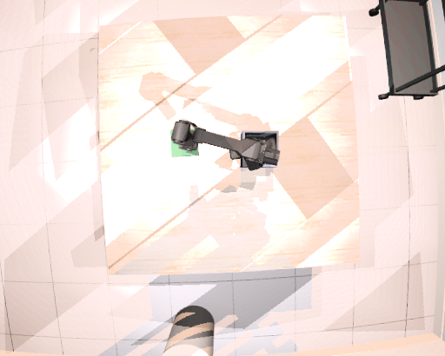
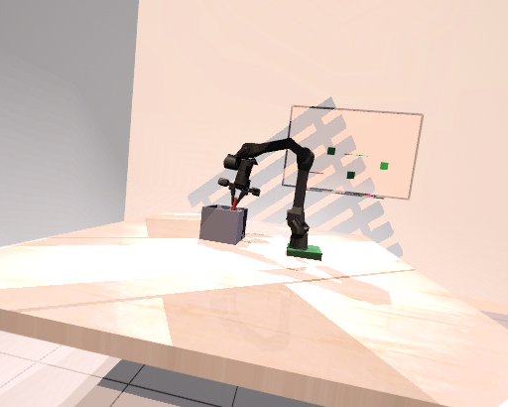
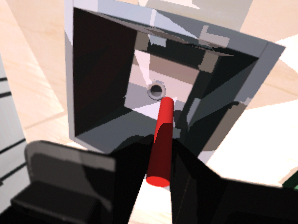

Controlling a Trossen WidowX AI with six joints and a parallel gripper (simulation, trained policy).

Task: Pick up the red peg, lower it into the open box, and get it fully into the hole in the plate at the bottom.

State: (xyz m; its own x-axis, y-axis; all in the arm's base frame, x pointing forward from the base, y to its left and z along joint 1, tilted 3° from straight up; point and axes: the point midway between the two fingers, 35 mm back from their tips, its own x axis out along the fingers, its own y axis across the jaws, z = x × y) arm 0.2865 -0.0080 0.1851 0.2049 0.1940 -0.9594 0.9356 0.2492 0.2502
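The red peg [image 2: 234,203] [image 3: 162,137] is held between the fingers of my gripper [image 2: 236,203] [image 3: 161,141], which is shut on it. The peg leans slightly, and its lower end is at the mouth of the grey box [image 2: 221,225] [image 3: 70,65]. The box is open at the top. In the wrist view the plate [image 3: 177,77] lies at the bottom of the box, with a round hole [image 3: 156,90] in it. The peg's far end appears just beside the hole, above the plate. In the top view the arm covers the peg and much of the box [image 1: 277,136].
The arm's base stands on a green block [image 1: 185,152] [image 2: 305,253] on the wooden table [image 1: 137,204] [image 2: 221,318]. The box walls stand around the plate. A black cart [image 1: 408,48] is on the floor beyond the table. A framed board [image 2: 400,129] hangs on the wall.
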